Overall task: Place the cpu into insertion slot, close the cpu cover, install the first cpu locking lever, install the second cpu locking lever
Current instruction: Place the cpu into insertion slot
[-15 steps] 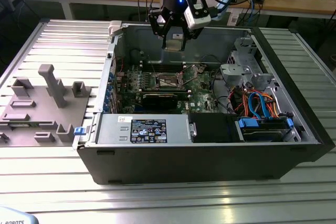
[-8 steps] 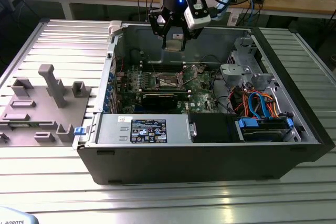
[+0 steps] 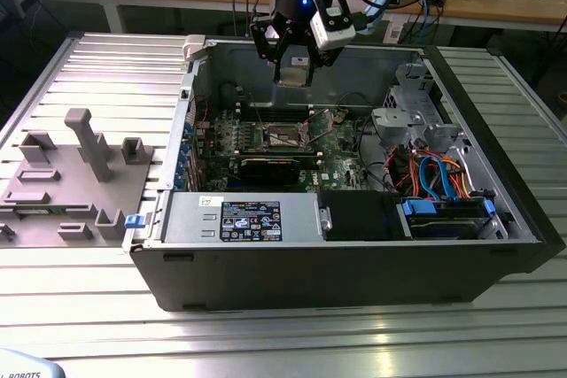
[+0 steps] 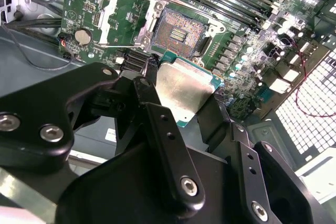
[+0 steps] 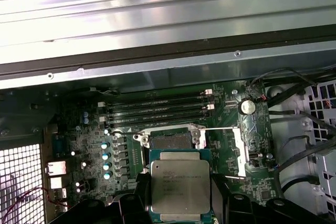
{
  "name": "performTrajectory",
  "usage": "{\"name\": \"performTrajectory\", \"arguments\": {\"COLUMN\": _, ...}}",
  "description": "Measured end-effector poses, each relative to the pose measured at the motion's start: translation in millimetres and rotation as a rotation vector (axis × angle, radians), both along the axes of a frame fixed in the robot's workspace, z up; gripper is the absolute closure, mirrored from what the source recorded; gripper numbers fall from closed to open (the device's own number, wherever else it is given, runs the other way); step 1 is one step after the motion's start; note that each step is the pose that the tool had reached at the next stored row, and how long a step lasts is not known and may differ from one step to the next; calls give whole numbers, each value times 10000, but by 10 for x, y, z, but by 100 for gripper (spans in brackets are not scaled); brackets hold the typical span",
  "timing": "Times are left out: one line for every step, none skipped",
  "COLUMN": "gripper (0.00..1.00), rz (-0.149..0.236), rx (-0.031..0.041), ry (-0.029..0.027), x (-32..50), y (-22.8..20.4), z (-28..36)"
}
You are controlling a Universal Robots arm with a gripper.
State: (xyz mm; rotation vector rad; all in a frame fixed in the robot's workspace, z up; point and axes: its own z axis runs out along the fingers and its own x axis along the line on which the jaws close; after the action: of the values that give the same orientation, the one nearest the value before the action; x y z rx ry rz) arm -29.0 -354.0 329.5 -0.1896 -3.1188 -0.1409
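Note:
My gripper (image 3: 293, 66) hangs above the open computer case, shut on the cpu (image 3: 292, 73). In both wrist views the cpu (image 4: 181, 90) (image 5: 180, 184) lies flat between the black fingers (image 4: 160, 129), its silvery top facing the first wrist camera. The insertion slot (image 3: 285, 136) (image 4: 178, 35) (image 5: 170, 142) sits bare on the green motherboard (image 3: 341, 152), some way under the chip and a little offset from it. The cpu cover (image 4: 121, 17) (image 5: 223, 153) is swung open and lies beside the slot.
A grey drive cage (image 3: 412, 108) and blue cables (image 3: 438, 174) fill the case at the exterior view's right. The power supply (image 3: 252, 219) runs along the front wall. Memory slots (image 5: 157, 108) lie beside the socket. A grey fixture (image 3: 80, 165) stands outside the case.

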Motion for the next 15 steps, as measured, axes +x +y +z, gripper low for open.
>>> {"name": "performTrajectory", "arguments": {"gripper": 46, "rz": -4, "rx": 0, "ry": 0, "x": 0, "y": 0, "z": 0}}
{"name": "performTrajectory", "arguments": {"gripper": 46, "rz": -8, "rx": 0, "ry": 0, "x": 0, "y": 0, "z": -1}}
{"name": "performTrajectory", "arguments": {"gripper": 46, "rz": -13, "rx": 0, "ry": 0, "x": 0, "y": 0, "z": -1}}
{"name": "performTrajectory", "arguments": {"gripper": 46, "rz": -22, "rx": 0, "ry": 1, "x": 0, "y": 0, "z": -2}}
{"name": "performTrajectory", "arguments": {"gripper": 46, "rz": -33, "rx": 0, "ry": 0, "x": 0, "y": 0, "z": -2}}
{"name": "performTrajectory", "arguments": {"gripper": 46, "rz": -44, "rx": 0, "ry": 0, "x": 0, "y": 0, "z": -3}}
{"name": "performTrajectory", "arguments": {"gripper": 46, "rz": -54, "rx": 0, "ry": 0, "x": 0, "y": 0, "z": -3}}
{"name": "performTrajectory", "arguments": {"gripper": 46, "rz": -65, "rx": 0, "ry": 0, "x": 0, "y": 0, "z": -4}}
{"name": "performTrajectory", "arguments": {"gripper": 46, "rz": -72, "rx": 0, "ry": 1, "x": 0, "y": 0, "z": -4}}
{"name": "performTrajectory", "arguments": {"gripper": 46, "rz": -86, "rx": 0, "ry": 0, "x": 0, "y": 0, "z": -6}}
{"name": "performTrajectory", "arguments": {"gripper": 46, "rz": -96, "rx": 0, "ry": 0, "x": 0, "y": 0, "z": -7}}
{"name": "performTrajectory", "arguments": {"gripper": 46, "rz": -106, "rx": 0, "ry": 0, "x": 0, "y": 0, "z": -7}}
{"name": "performTrajectory", "arguments": {"gripper": 46, "rz": -113, "rx": -1, "ry": 0, "x": 0, "y": 0, "z": -7}}
{"name": "performTrajectory", "arguments": {"gripper": 46, "rz": -127, "rx": 0, "ry": 0, "x": 0, "y": 0, "z": -8}}
{"name": "performTrajectory", "arguments": {"gripper": 46, "rz": -135, "rx": 0, "ry": 1, "x": 0, "y": 0, "z": -8}}
